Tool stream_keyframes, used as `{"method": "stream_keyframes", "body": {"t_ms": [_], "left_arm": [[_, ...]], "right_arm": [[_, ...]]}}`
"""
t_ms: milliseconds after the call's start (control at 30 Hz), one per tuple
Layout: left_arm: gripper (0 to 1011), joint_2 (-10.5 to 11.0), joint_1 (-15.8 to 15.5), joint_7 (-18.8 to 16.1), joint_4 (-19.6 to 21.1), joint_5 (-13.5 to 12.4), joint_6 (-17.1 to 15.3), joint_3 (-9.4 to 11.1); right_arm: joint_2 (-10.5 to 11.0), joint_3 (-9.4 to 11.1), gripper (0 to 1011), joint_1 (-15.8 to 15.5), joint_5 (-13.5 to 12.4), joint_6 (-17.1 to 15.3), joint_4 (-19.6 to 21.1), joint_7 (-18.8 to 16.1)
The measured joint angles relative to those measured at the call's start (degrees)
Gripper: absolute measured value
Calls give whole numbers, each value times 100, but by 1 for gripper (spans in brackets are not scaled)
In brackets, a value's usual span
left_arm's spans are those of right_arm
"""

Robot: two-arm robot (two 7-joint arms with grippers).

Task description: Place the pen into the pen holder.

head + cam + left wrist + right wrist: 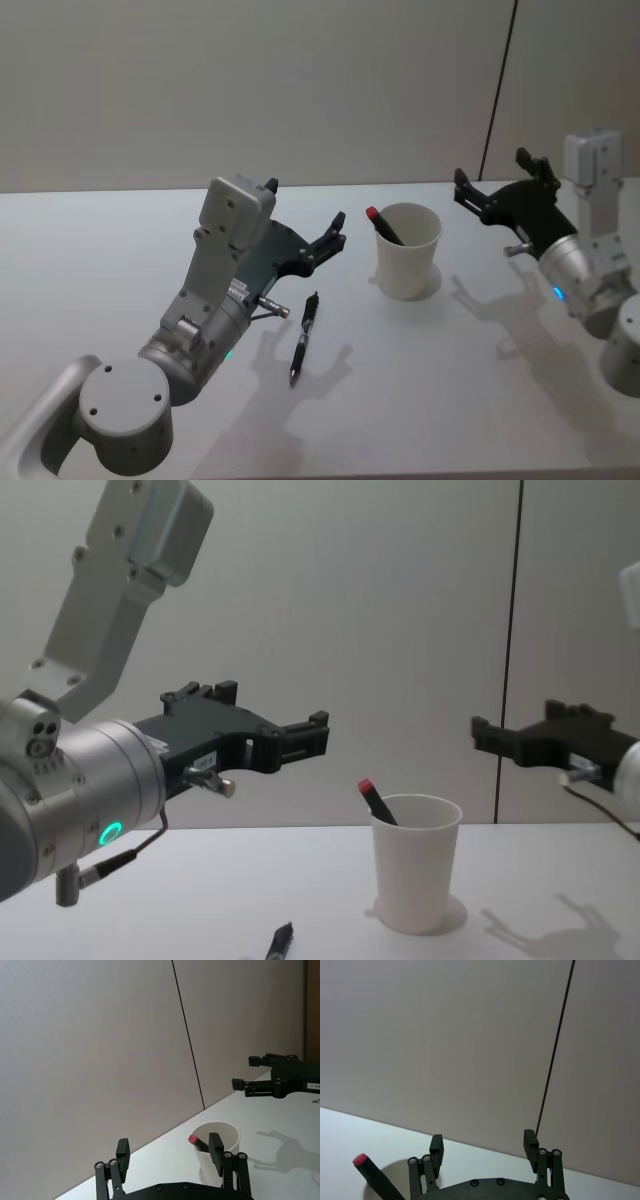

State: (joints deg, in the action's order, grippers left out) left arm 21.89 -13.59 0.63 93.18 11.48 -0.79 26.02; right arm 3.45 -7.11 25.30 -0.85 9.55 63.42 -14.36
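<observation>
Pen point(303, 338): lies flat on table point(120, 250), left of pen holder point(408, 250), not yet lifted | left gripper point(169, 1150): hovers left of pen holder, jaws apart, empty, seemingly poised to descend; pen below it, slightly nearer robot | right gripper point(483, 1141): hangs right of pen holder, jaws apart, moving | red-capped pen point(384, 226): leans inside pen holder
</observation>
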Motion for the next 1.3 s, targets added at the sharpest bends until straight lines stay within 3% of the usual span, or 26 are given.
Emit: {"method": "stream_keyframes", "body": {"t_ms": [267,567,933,1300], "left_arm": [[1004,0,0,0,0,0,0,0],[1004,0,0,0,0,0,0,0],[1004,0,0,0,0,0,0,0],[1004,-2,2,3,1,0,-24,-4]], "right_arm": [[250,185,1002,-410,115,-616,659,-72],[485,352,1002,-836,181,-1088,1266,-171],[673,485,1002,-1223,203,-1398,1793,-238],[743,536,1002,-1378,210,-1515,1999,-258]]}}
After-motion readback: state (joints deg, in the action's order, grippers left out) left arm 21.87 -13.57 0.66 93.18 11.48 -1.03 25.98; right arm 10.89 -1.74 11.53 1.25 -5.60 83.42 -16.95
